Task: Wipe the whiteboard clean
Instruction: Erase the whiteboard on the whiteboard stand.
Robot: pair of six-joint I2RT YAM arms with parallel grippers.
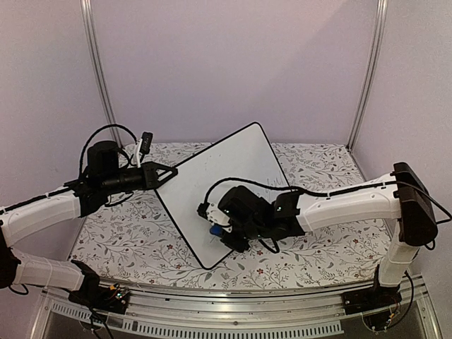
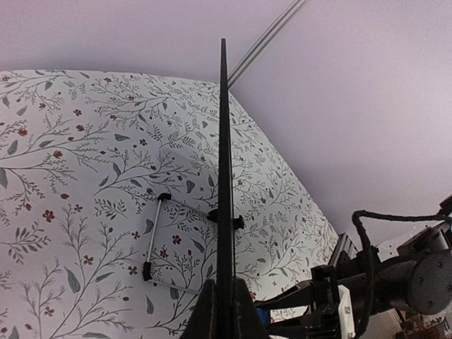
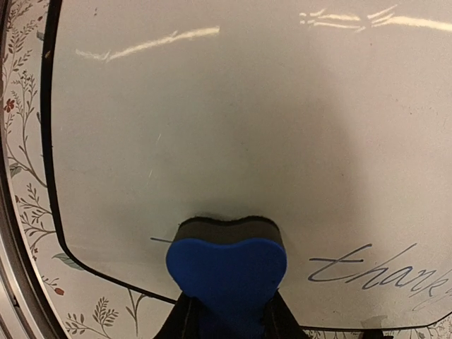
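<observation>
Only the right wrist view shows writing clearly: thin cursive handwriting at its lower right, cut off by the frame edge. It sits just right of the blue eraser, which the right gripper pinches with its dark pad against the whiteboard. The top view shows the board turned like a diamond in the middle of the flowered table, with faint writing on its right side and its lower part hidden by the right arm. The left wrist view shows the board edge-on, with the left gripper clamped on its thin black rim at bottom centre and a wire stand to the left.
</observation>
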